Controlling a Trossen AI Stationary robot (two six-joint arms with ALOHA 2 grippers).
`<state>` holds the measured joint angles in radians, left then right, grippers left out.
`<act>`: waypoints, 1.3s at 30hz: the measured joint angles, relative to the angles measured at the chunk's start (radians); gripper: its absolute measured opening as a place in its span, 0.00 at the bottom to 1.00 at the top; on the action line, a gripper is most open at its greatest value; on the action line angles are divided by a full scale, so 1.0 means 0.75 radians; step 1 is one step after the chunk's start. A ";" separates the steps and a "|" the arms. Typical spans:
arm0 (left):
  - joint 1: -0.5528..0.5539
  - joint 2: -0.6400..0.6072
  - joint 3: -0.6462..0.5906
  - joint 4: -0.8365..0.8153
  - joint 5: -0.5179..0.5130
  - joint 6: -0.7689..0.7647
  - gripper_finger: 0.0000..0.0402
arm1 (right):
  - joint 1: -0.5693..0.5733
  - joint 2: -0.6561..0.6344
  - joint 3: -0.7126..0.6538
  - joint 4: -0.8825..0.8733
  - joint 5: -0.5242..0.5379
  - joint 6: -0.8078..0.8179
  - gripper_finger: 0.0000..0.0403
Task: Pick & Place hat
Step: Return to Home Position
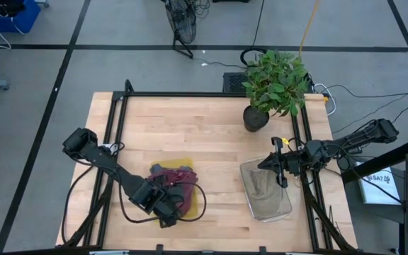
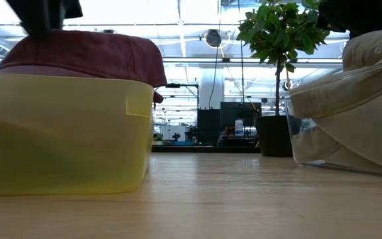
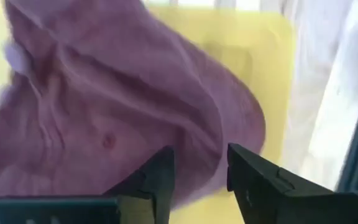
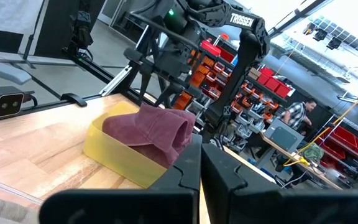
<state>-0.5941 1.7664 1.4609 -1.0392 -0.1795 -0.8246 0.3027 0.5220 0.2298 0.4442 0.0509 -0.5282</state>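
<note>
Yellow bin (image 2: 58,133) holds the red cap (image 2: 85,56), so placing looks done; left pincer (image 3: 201,158), parted and empty just above it, must lift clear homeward, right pincer (image 1: 283,170) waiting closed by the clear bin (image 1: 264,195).

**Two bins, two grippers, one plant**

The left gripper (image 3: 201,155) hangs over the front edge of the yellow plastic bin (image 1: 198,202), directly above the dark red fabric cap inside it; that bin sits on the pale wooden table (image 1: 190,127); the right gripper (image 4: 201,152) is over the back rim of the clear plastic tub (image 1: 271,216), the beige cloth caps (image 1: 261,185) in it lying just below; behind this gripper stands the green potted plant (image 1: 275,81); the yellow bin lies well apart from it, across the table.
</note>
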 joint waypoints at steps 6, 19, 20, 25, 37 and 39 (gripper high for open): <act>0.005 -0.069 0.001 -0.032 0.121 -0.041 0.39 | -0.001 0.000 0.000 0.000 0.000 0.000 0.00; -0.033 -0.473 0.002 -0.354 -0.515 0.090 0.39 | 0.000 0.000 0.001 0.137 0.006 0.135 0.00; -0.033 -0.515 0.002 -0.391 -0.593 0.064 0.37 | -0.001 0.000 0.001 0.145 0.010 0.152 0.00; 0.004 -0.692 0.002 -0.444 -0.869 0.128 0.16 | -0.001 0.001 0.056 0.139 0.211 0.149 0.00; 0.236 -0.778 0.002 -0.258 -0.986 0.776 0.02 | -0.073 0.000 0.411 -0.457 0.315 0.278 0.00; 0.237 -0.778 -0.011 -0.115 -0.985 0.986 0.01 | -0.082 -0.007 0.447 -0.532 0.315 0.275 0.00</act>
<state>-0.4166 1.1827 1.4529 -1.1254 -0.9180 -0.0853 0.2414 0.5168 0.5648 0.0455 0.2874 -0.3220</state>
